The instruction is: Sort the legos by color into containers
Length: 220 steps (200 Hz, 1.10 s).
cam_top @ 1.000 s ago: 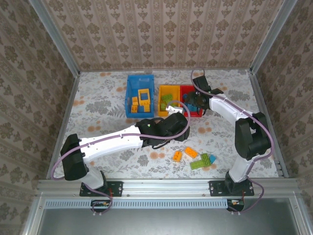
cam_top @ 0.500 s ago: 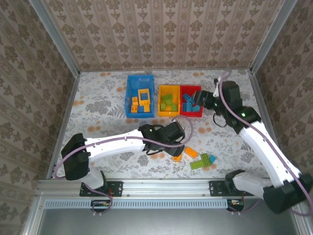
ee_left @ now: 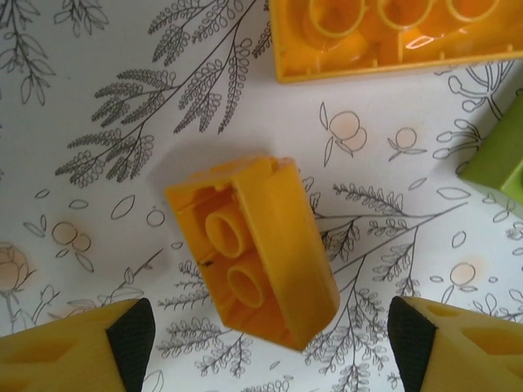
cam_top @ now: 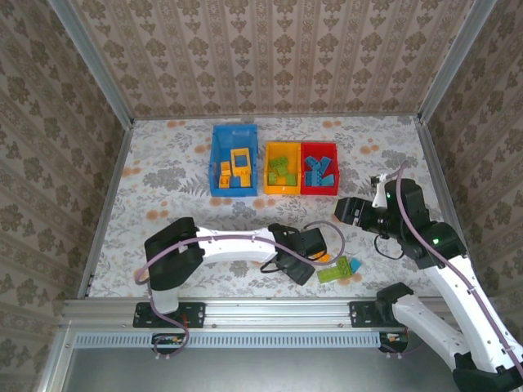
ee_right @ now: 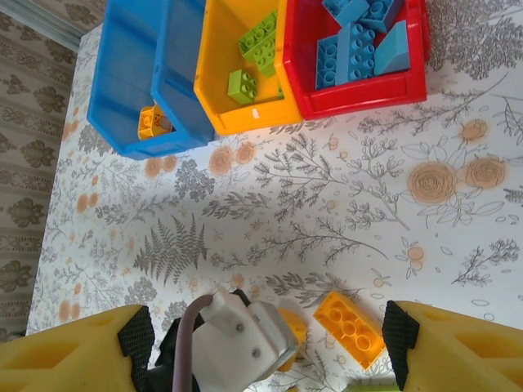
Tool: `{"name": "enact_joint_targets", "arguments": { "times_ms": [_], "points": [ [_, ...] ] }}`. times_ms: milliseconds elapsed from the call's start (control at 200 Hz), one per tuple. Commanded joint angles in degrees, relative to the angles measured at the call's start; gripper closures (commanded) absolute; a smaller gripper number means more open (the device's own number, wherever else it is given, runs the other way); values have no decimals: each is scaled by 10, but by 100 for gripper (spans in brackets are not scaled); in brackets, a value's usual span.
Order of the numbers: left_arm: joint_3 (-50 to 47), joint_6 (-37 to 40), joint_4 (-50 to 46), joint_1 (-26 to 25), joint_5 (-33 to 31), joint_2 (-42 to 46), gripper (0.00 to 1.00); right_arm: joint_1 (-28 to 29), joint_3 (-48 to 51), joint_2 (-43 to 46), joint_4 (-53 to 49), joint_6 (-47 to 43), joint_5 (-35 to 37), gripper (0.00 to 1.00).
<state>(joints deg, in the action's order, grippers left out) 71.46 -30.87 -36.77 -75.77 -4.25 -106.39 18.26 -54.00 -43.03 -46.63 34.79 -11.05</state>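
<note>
Near the front edge of the table [cam_top: 163, 188], right of centre, a few loose legos [cam_top: 337, 266] lie close together: orange, green and one blue. From the left wrist, one orange brick [ee_left: 253, 249] is seen lying on its side, with its hollow underside and two round tubes showing. A second orange brick [ee_left: 384, 33] lies just beyond it, its hollow underside also showing, and a green brick [ee_left: 500, 159] sits off to the right. The left gripper [ee_left: 267, 339] hangs over the first orange brick with its jaws spread wide. One finger [ee_left: 82, 347] stands on each side of the brick, neither touches it, and the gripper holds nothing. The left arm [cam_top: 237, 241] reaches across the table from its base to get there.

At the back of the table stand the bins. The blue bin [cam_top: 233, 193] is on the left and holds orange legos, among them an open square frame [cam_top: 239, 159]. Just to its right, joined side by side, are the yellow bin [cam_top: 282, 193] with green bricks and the red bin [cam_top: 319, 192] with blue ones.

The right gripper [ee_right: 267, 343] hovers above the table between the bins and the loose legos, jaws wide and empty.
</note>
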Motion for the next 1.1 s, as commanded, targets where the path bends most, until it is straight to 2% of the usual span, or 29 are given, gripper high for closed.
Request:
{"name": "enact_joint_targets", "arguments": {
  "times_ms": [0, 145, 280, 370, 450, 535, 620, 665, 725, 800, 895, 1010, 1095],
  "points": [
    [17, -10, 9, -1, 2, -22, 25, 1, -4, -1, -15, 17, -16, 23],
    [24, -10, 17, 0, 0, -44, 32, 2, 0, 3, -12, 20, -14, 24],
    [32, -16, 15, 1, -22, -54, 54, 1, 5, 8, -14, 21, -16, 24],
    [26, -25, 13, 3, -44, -43, 62, 2, 4, 10, -9, 13, -31, 24],
    [16, -35, 1, 8, -69, -17, 65, 1, 6, 11, 11, 0, -72, 24],
    [-6, -48, -12, 28, -83, 35, 66, 1, 11, 20, 70, -8, -162, 26],
    [-31, -54, -29, 66, -87, 100, 66, 7, 30, 35, 164, 8, -251, 27],
    [-41, -50, -40, 94, -86, 133, 66, 22, 36, 38, 202, 6, -262, 27],
    [-47, -37, -54, 134, -83, 172, 66, 69, 25, 29, 201, -24, -223, 26],
    [-43, -13, -72, 193, -81, 206, 66, 156, 2, -2, 181, -65, -126, 25],
    [-21, 17, -94, 275, -64, 215, 66, 234, -4, -54, 207, -71, -51, 25],
    [16, 49, -91, 370, -32, 189, 66, 283, -8, -99, 240, -61, 21, 25],
    [56, 64, -92, 415, -23, 147, 66, 292, -13, -116, 250, -53, 48, 25]
  ]
}}
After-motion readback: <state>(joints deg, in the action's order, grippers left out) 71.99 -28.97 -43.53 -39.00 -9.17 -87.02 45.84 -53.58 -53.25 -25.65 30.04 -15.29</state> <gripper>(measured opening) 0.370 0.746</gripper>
